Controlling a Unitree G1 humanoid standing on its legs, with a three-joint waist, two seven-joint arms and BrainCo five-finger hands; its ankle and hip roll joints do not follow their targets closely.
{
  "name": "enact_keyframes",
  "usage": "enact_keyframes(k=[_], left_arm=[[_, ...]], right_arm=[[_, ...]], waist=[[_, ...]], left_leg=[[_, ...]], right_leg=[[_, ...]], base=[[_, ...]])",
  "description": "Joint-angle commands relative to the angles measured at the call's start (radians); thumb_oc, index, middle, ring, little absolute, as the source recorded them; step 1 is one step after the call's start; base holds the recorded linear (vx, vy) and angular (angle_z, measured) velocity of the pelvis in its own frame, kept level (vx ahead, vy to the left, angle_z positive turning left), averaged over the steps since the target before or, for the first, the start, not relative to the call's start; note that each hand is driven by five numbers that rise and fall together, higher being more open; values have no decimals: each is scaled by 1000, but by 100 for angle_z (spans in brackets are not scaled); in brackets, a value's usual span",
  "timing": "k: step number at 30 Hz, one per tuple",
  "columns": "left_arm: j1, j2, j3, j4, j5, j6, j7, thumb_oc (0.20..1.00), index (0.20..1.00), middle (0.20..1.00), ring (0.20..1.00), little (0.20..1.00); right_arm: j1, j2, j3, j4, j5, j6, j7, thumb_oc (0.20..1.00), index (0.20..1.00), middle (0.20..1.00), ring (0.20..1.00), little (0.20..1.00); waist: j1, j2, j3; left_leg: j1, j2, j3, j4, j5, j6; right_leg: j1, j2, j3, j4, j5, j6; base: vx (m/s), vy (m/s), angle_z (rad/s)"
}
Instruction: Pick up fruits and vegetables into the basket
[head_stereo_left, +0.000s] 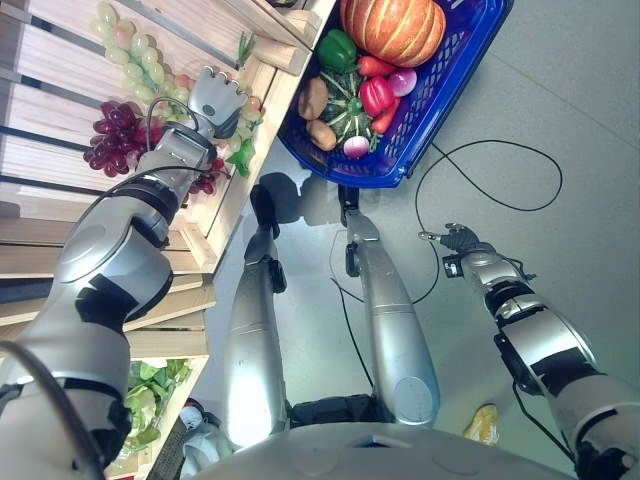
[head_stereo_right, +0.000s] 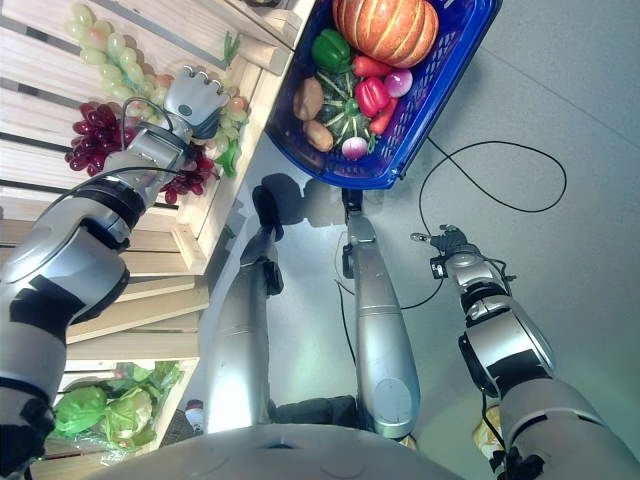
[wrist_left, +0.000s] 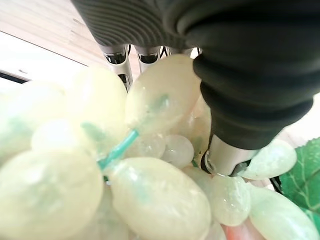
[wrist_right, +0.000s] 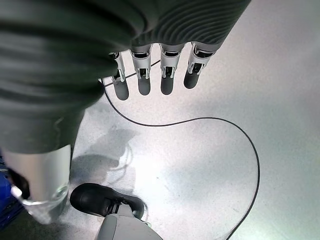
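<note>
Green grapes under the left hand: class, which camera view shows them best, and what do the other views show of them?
The left wrist view: the pale green grapes show close up, with the left hand reaching over them, fingertips hidden behind. Both eye views show that hand from behind over the wooden shelf, covering that bunch. The right wrist view shows the floor.

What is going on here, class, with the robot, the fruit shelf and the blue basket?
The robot's left hand is down on a bunch of pale green grapes on the wooden shelf, beside some dark red grapes. Its fingers are hidden among the fruit. The right hand hangs open over the floor. The blue basket already holds a pumpkin, peppers and potatoes.
</note>
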Motion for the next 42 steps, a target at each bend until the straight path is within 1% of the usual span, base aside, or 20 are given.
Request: enact_keyframes(k=[1, 2, 3, 4, 5, 7, 8, 9, 11, 13, 14, 15, 20, 24, 26, 29, 33, 37, 39, 42], left_arm=[[71, 7, 63, 77, -105, 30, -7, 200, 200, 200, 200, 200], [71, 8, 66, 75, -139, 31, -4, 200, 200, 200, 200, 200], [72, 9, 76, 71, -221, 25, 16, 200, 200, 200, 200, 200], [73, 9, 105, 64, -348, 5, 39, 200, 200, 200, 200, 200], [73, 12, 130, 58, -419, 1, 43, 200, 200, 200, 200, 200], [71, 17, 176, 50, -594, -60, 73, 200, 200, 200, 200, 200], [72, 19, 194, 45, -609, -66, 66, 200, 200, 200, 200, 200], [77, 27, 265, 24, -716, -118, 68, 200, 200, 200, 200, 200], [87, 35, 341, -17, -823, -178, 56, 200, 200, 200, 200, 200], [104, 39, 385, -57, -878, -207, 39, 200, 200, 200, 200, 200], [117, 41, 423, -90, -928, -245, 21, 200, 200, 200, 200, 200], [127, 39, 440, -123, -961, -260, 14, 200, 200, 200, 200, 200], [170, 27, 522, -237, -1104, -323, -35, 200, 200, 200, 200, 200], [218, 13, 574, -322, -1223, -374, -73, 200, 200, 200, 200, 200], [235, 6, 596, -355, -1294, -409, -107, 200, 200, 200, 200, 200], [279, -9, 640, -446, -1415, -459, -164, 200, 200, 200, 200, 200], [330, -44, 687, -528, -1512, -520, -234, 200, 200, 200, 200, 200], [394, -95, 740, -625, -1610, -565, -343, 200, 200, 200, 200, 200], [424, -128, 763, -676, -1685, -589, -417, 200, 200, 200, 200, 200], [445, -156, 779, -736, -1739, -601, -485, 200, 200, 200, 200, 200]], right_arm=[[60, -35, 25, -3, 36, -8, -17, 1000, 1000, 1000, 1000, 1000], [62, -35, 26, -3, 37, -12, -17, 1000, 1000, 1000, 1000, 1000], [61, -34, 27, -2, 41, -20, -19, 1000, 1000, 1000, 1000, 1000], [59, -32, 27, -2, 47, -30, -26, 1000, 1000, 1000, 1000, 1000], [58, -33, 26, -2, 54, -37, -29, 1000, 1000, 1000, 1000, 1000], [60, -36, 22, 1, 72, -67, -39, 1000, 1000, 1000, 1000, 1000], [61, -37, 19, 0, 77, -72, -38, 1000, 1000, 1000, 1000, 1000], [67, -39, 7, -12, 89, -105, -47, 1000, 1000, 1000, 1000, 1000], [73, -42, -8, -39, 111, -138, -61, 1000, 1000, 1000, 1000, 1000], [74, -41, -22, -66, 127, -162, -80, 1000, 1000, 1000, 1000, 1000], [73, -40, -32, -95, 147, -188, -102, 1000, 1000, 1000, 1000, 1000], [74, -38, -38, -118, 153, -200, -116, 1000, 1000, 1000, 1000, 1000], [77, -37, -60, -266, 170, -233, -188, 1000, 1000, 1000, 1000, 1000], [92, -36, -69, -382, 169, -246, -227, 1000, 1000, 1000, 1000, 1000], [93, -35, -74, -431, 162, -257, -245, 1000, 1000, 1000, 1000, 1000], [121, -44, -75, -568, 153, -269, -287, 1000, 1000, 1000, 1000, 1000], [145, -33, -72, -699, 89, -296, -332, 1000, 1000, 1000, 1000, 1000], [164, -13, -93, -846, 1, -302, -328, 1000, 1000, 1000, 1000, 1000], [169, 0, -100, -908, -45, -310, -309, 1000, 1000, 1000, 1000, 1000], [171, 11, -100, -968, -90, -321, -280, 1000, 1000, 1000, 1000, 1000]], waist=[[30, -15, -23], [30, -14, -23], [31, -14, -23], [35, -14, -23], [38, -13, -23], [42, -13, -23], [43, -13, -23], [48, -13, -23], [56, -13, -23], [62, -13, -23], [68, -13, -23], [70, -13, -23], [77, -8, -23], [80, -6, -23], [83, -4, -23], [84, -1, -23], [85, 1, -23], [88, 9, -23], [90, 14, -23], [92, 19, -23]], left_leg=[[-22, -16, -41, 67, -58, -27], [-20, -16, -42, 66, -58, -27], [-17, -15, -43, 64, -58, -27], [-6, -15, -42, 56, -55, -26], [-1, -15, -43, 53, -54, -26], [6, -15, -45, 51, -52, -27], [9, -15, -45, 49, -51, -27], [19, -16, -47, 47, -52, -28], [29, -17, -49, 44, -53, -30], [36, -18, -51, 42, -54, -31], [45, -20, -53, 36, -56, -31], [50, -21, -54, 33, -56, -32], [67, -25, -55, 23, -63, -31], [76, -28, -56, 18, -65, -31], [80, -29, -55, 17, -66, -31], [82, -32, -56, 18, -69, -31], [85, -36, -59, 15, -71, -30], [92, -42, -60, 11, -73, -27], [97, -45, -59, 9, -74, -25], [103, -47, -58, 4, -74, -23]], right_leg=[[14, 33, -5, 8, 1, 56], [15, 33, -4, 8, 1, 56], [19, 33, -3, 7, 0, 56], [30, 34, -4, 4, -1, 56], [35, 33, -4, 3, -2, 56], [43, 31, -6, 4, -4, 57], [47, 31, -7, 4, -5, 57], [58, 29, -11, 4, -7, 58], [68, 26, -17, 4, -10, 58], [75, 23, -23, 3, -12, 59], [84, 21, -28, 1, -14, 59], [89, 21, -30, 0, -15, 59], [102, 17, -41, 3, -23, 59], [110, 13, -47, 2, -27, 59], [115, 11, -51, 2, -29, 58], [119, 5, -59, 4, -35, 57], [123, 1, -62, 5, -39, 58], [128, -4, -64, 7, -44, 61], [133, -6, -64, 7, -49, 61], [138, -9, -65, 6, -52, 62]], base=[[0, 0, 0], [0, 0, 0], [0, 0, 0], [0, 0, 0], [0, 0, 0], [0, 0, 0], [7, -36, 1], [6, -43, 1], [2, -52, 1], [-5, -55, 3], [-7, -56, 4], [-5, -49, 5], [-4, -20, 10], [-2, 0, 1], [0, 0, 0], [0, 0, 0], [3, -2, 1], [17, 9, 5], [0, 0, 0], [0, 0, 0]])
